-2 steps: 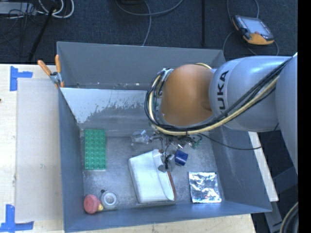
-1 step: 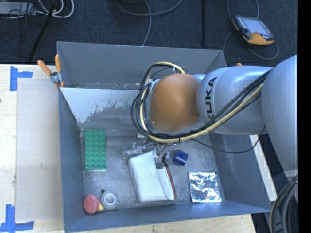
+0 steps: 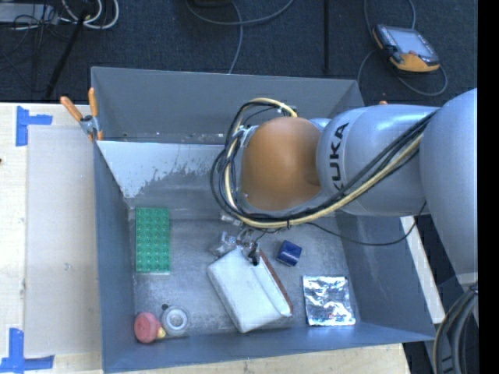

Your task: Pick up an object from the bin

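Bin [image 3: 109,209]: grey metal, a few loose items, no heap. Arm [image 3: 374,162] enters from view right. Its orange wrist cover [image 3: 277,162] plus cables mask most of the gripper [image 3: 240,246]. Gripper sits low, approx mid-bin. You can't tell how far it is open, as the cover hides that. Nothing seen held.

Items, big to small, rel. to gripper:
- White flat pack [image 3: 245,293]: likely target. Lies skewed right under the gripper and runs toward the near wall. Its upper corner is at the tip; contact y/n can't be told. Brown strip along the arm-side edge.
- Green studded plate [image 3: 152,240]: well apart, on the side away from the arm.
- Foil packet [image 3: 327,300]: arm side, toward the near wall, clear of the pack.
- Blue block [image 3: 289,253]: just beside the gripper, arm side.
- Red ball [image 3: 146,327] and small ring [image 3: 176,319]: near corner, away from the arm, touching or nearly so.

Judgement on the step: you're at approach/descent over the pack's corner. The pack is flat and wide, so a corner pinch prob. slips. Straddle the short edge, go straight down, and keep off the blue block. Confirm the closure w/ a small test lift.
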